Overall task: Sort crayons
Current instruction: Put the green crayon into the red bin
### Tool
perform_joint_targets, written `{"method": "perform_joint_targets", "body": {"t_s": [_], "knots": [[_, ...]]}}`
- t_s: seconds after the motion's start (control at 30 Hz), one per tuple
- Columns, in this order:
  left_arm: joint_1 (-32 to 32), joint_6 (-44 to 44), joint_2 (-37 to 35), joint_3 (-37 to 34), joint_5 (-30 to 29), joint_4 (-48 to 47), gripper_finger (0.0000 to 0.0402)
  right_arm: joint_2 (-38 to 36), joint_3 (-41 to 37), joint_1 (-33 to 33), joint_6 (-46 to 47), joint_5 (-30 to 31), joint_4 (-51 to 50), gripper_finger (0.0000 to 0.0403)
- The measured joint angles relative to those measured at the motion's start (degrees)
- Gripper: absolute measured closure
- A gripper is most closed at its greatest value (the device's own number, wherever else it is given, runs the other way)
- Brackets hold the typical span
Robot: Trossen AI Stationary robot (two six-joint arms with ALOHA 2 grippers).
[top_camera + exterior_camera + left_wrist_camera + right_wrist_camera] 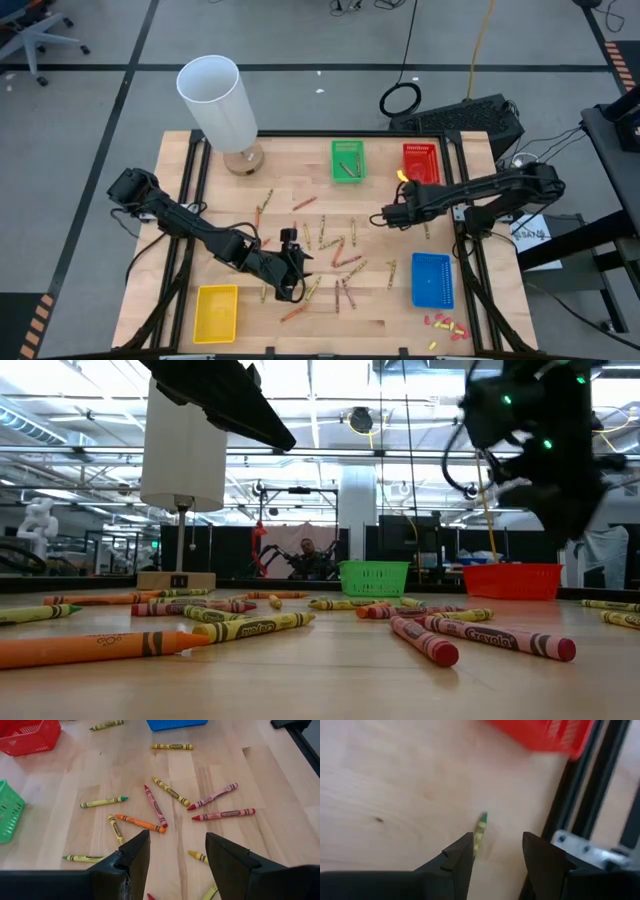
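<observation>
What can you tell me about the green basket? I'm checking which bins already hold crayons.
The green basket is a small rectangular plastic bin with slotted, mesh-like walls. It sits upright on the wooden table near its far edge, between the lamp and the red basket, apart from both. From above, a few thin crayons show inside it. Neither arm touches it.
</observation>
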Motion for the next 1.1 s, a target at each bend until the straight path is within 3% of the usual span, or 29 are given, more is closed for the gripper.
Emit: {"method": "perform_joint_targets", "body": {"t_s": [0.27, 0.77, 1.1], "knots": [[0.0, 0.03, 0.0, 0.0, 0.0, 0.0, 0.0212, -3.54, -10.12, 0.12, 2.72, -5.57, 11.55, 0.0248], [0.0, 0.07, 0.02, 0.0, -0.04, 0.07, 0.0212, -3.98, -18.92, 0.09, 0.58, -10.07, 21.46, 0.0251], [0.0, 0.07, 0.02, 0.0, -0.09, 0.09, 0.0212, -5.79, -19.12, 0.07, -0.09, -11.07, 22.7, 0.0334]]}}
